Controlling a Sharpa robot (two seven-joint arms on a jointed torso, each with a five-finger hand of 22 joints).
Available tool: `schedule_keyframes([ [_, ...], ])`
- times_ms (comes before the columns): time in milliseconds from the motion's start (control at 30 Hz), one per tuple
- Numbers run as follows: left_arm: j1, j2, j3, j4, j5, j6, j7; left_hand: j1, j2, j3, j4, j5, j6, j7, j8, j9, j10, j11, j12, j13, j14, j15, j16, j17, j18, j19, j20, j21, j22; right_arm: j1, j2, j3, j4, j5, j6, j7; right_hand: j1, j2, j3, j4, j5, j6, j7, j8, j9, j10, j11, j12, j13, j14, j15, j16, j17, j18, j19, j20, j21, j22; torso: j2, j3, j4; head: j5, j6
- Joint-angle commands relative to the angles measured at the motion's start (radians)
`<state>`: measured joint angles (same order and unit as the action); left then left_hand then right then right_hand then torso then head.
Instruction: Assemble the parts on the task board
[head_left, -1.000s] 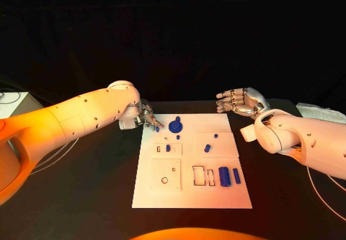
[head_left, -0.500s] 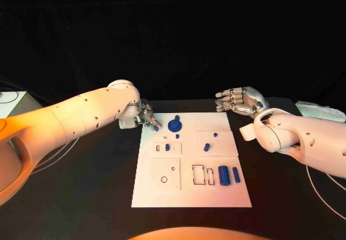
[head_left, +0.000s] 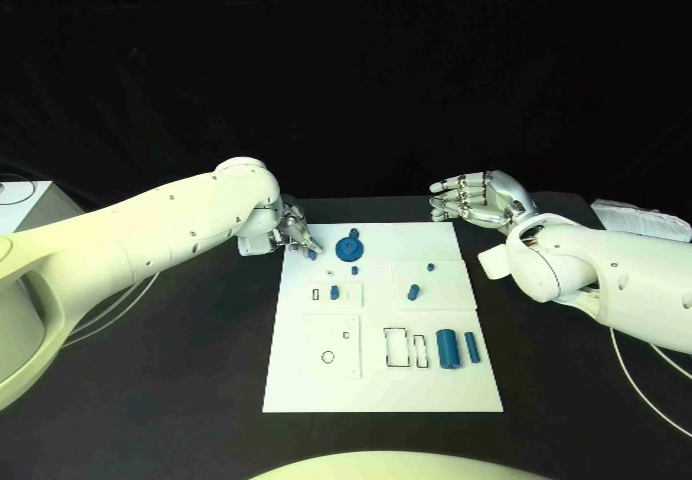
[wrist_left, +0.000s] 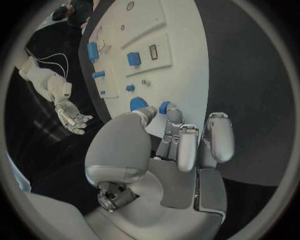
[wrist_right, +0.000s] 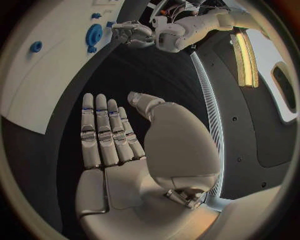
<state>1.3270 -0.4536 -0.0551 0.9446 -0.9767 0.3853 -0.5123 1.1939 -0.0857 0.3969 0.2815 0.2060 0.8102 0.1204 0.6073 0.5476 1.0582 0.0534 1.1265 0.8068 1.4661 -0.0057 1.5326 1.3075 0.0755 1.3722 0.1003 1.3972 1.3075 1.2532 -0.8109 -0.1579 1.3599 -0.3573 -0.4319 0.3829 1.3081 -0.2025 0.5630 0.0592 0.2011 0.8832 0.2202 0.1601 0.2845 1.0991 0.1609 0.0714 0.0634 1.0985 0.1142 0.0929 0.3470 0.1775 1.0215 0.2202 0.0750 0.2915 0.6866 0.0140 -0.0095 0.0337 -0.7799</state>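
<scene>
On table, head view:
Board: white board (head_left: 384, 330) lies flat at mid-table, long side running away from the robot.
Parts, far end: a blue disc (head_left: 348, 249) with a knob near the far-left corner; a small peg (head_left: 355, 270) just nearer than it.
Parts, middle: a blue block (head_left: 335, 293) in the left raised tile; a tilted peg (head_left: 413, 293) on the right tile, with a small dot (head_left: 431, 268) beyond it.
Parts, near end: a thick cylinder (head_left: 449, 349) and a thin bar (head_left: 470, 347) lie side by side at the right, beside two outlined slots.
Left hand: left hand (head_left: 293, 234) sits at the board's far-left edge, fingertips pointing down, open around a small blue part (head_left: 312, 254) just beside the disc.
Right hand: right hand (head_left: 477, 201) hangs off the board's far-right corner, fingers curled loosely, grasping nothing.

Left wrist view:
Left hand: thumb and a finger (wrist_left: 173, 116) stand open on either side of the small blue part (wrist_left: 164, 107); the other fingers lie alongside, extended.
Disc: the disc (wrist_left: 137, 104) lies on the board, just past the thumb tip.
Contact with board: cannot tell whether the small blue part touches it.

Right wrist view:
Right hand: right hand (wrist_right: 119, 145) is released, fingers straight and together, thumb apart, palm bare, over black table (wrist_right: 150, 75).
Board: its far corner with the disc (wrist_right: 94, 34) lies well apart from the fingers.
</scene>
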Motion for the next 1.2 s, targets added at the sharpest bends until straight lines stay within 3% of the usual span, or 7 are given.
schedule_keyframes([
  [33, 0.001, 0.003, 0.000, 0.001, 0.009, 0.013, 0.015, 0.016, -0.005, 0.017, -0.003, 0.003, 0.005, -0.003, 0.010, 0.006, 0.003, -0.008, 0.005, 0.002, 0.070, -0.008, -0.003, 0.183, -0.007, -0.003, -0.007, 0.005, 0.007, 0.000, 0.001, 0.000, 0.001, -0.009, 0.003, 0.008, -0.003, 0.006, 0.002, -0.001, -0.001, 0.004, 0.007, -0.004, -0.001, -0.001, 0.005, -0.005, -0.001, 0.002, 0.004, -0.006, -0.001, 0.005, 0.005, 0.003, -0.005, -0.001, 0.001, -0.0002, -0.0003, 0.000, -0.001],
  [233, 0.001, 0.005, 0.000, 0.000, 0.010, 0.023, 0.016, 0.081, -0.015, 0.141, -0.065, 0.002, -0.004, -0.011, 0.030, 0.035, 0.009, -0.019, 0.003, 0.008, 0.071, -0.020, -0.002, 0.186, -0.006, -0.005, -0.017, 0.004, 0.005, 0.000, 0.001, 0.000, 0.000, -0.009, 0.003, 0.009, -0.003, 0.006, 0.002, -0.001, -0.001, 0.004, 0.007, -0.004, -0.001, -0.001, 0.005, -0.005, -0.001, 0.002, 0.004, -0.006, -0.001, 0.005, 0.005, 0.003, -0.005, -0.001, 0.001, 0.0009, 0.0000, 0.000, -0.003],
  [433, 0.001, 0.006, -0.002, -0.004, 0.010, 0.027, 0.020, 0.058, -0.032, 0.313, -0.150, 0.001, -0.018, -0.011, 0.064, 0.079, 0.027, -0.020, 0.001, 0.016, 0.074, -0.020, -0.001, 0.190, -0.007, -0.002, -0.022, 0.007, 0.010, 0.000, 0.002, 0.000, 0.000, -0.009, 0.003, 0.009, -0.003, 0.006, 0.002, -0.001, -0.001, 0.004, 0.007, -0.004, -0.001, -0.001, 0.005, -0.005, -0.001, 0.002, 0.004, -0.006, -0.001, 0.005, 0.005, 0.003, -0.005, -0.001, 0.002, 0.0010, -0.0005, 0.000, -0.006],
  [900, 0.001, -0.006, -0.003, 0.004, 0.066, -0.015, 0.038, -0.008, -0.042, 0.473, -0.254, 0.025, -0.003, -0.013, 0.093, 0.117, 0.080, -0.023, 0.032, 0.068, 0.080, -0.024, 0.005, 0.203, -0.011, 0.011, -0.024, 0.021, 0.029, 0.000, 0.002, 0.000, -0.003, -0.008, 0.006, 0.007, -0.003, 0.006, 0.002, -0.001, -0.001, 0.004, 0.007, -0.004, -0.001, -0.001, 0.005, -0.005, -0.001, 0.002, 0.004, -0.006, -0.001, 0.005, 0.005, 0.003, -0.005, -0.001, 0.002, 0.0007, 0.0016, -0.002, -0.007],
  [1000, 0.001, -0.014, -0.003, 0.014, 0.098, -0.031, 0.041, -0.038, -0.052, 0.497, -0.273, 0.081, 0.012, -0.018, 0.099, 0.122, 0.106, -0.028, 0.050, 0.092, 0.082, -0.029, 0.007, 0.206, -0.012, 0.015, -0.027, 0.025, 0.033, 0.000, 0.002, 0.000, -0.003, -0.008, 0.007, 0.006, -0.004, 0.007, 0.002, 0.000, 0.001, 0.005, 0.008, -0.005, -0.002, -0.001, 0.006, -0.005, -0.001, 0.003, 0.005, -0.006, -0.003, 0.005, 0.005, 0.003, -0.006, -0.003, 0.002, 0.0003, 0.0024, -0.003, -0.006],
  [1067, 0.001, -0.023, -0.003, 0.026, 0.124, -0.043, 0.041, -0.064, -0.060, 0.512, -0.291, 0.151, 0.027, -0.025, 0.106, 0.128, 0.130, -0.035, 0.065, 0.115, 0.086, -0.035, 0.011, 0.213, -0.013, 0.019, -0.032, 0.030, 0.038, 0.000, 0.002, 0.000, -0.004, -0.008, 0.007, 0.006, -0.004, 0.007, 0.002, 0.000, 0.001, 0.005, 0.008, -0.005, -0.002, -0.001, 0.006, -0.005, -0.001, 0.003, 0.005, -0.006, -0.003, 0.005, 0.005, 0.003, -0.006, -0.003, 0.001, 0.0003, 0.0027, -0.002, -0.005],
  [1200, 0.001, -0.050, -0.003, 0.069, 0.161, -0.082, 0.043, -0.099, -0.069, 0.524, -0.312, 0.238, 0.045, -0.035, 0.117, 0.134, 0.162, -0.045, 0.086, 0.144, 0.092, -0.045, 0.018, 0.226, -0.018, 0.035, -0.040, 0.043, 0.057, 0.000, 0.001, 0.000, -0.004, -0.008, 0.008, 0.005, -0.004, 0.007, 0.002, 0.000, 0.002, 0.005, 0.008, -0.005, -0.002, -0.002, 0.006, -0.005, -0.001, 0.003, 0.005, -0.006, -0.004, 0.005, 0.005, 0.003, -0.006, -0.004, 0.000, 0.0009, 0.0027, 0.000, -0.005],
])
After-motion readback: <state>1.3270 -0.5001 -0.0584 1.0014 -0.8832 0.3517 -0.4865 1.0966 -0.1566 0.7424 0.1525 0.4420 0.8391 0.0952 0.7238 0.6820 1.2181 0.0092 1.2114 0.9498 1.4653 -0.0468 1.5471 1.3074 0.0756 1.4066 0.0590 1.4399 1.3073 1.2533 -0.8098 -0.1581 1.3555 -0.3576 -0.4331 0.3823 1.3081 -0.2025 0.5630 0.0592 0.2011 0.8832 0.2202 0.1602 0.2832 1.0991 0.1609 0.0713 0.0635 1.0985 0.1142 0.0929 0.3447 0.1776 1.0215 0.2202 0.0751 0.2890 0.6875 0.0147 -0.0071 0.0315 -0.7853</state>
